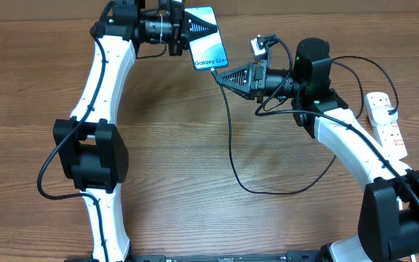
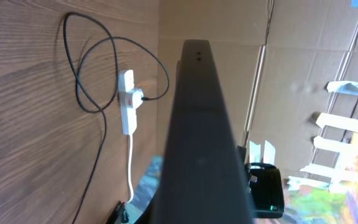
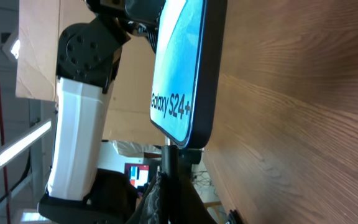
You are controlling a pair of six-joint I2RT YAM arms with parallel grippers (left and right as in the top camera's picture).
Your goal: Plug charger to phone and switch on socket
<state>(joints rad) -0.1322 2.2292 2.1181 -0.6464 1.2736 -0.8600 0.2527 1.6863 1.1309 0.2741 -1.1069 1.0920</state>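
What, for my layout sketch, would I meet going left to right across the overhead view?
left arm's black elbow joint → left gripper → Galaxy S24+ phone → right arm's black wrist joint → white power strip. Left out: right gripper and charger, which overlap the phone's span.

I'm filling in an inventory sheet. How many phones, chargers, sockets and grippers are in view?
Phone: 1
Charger: 1
Socket: 1
Grippers: 2, left gripper and right gripper
Total: 5
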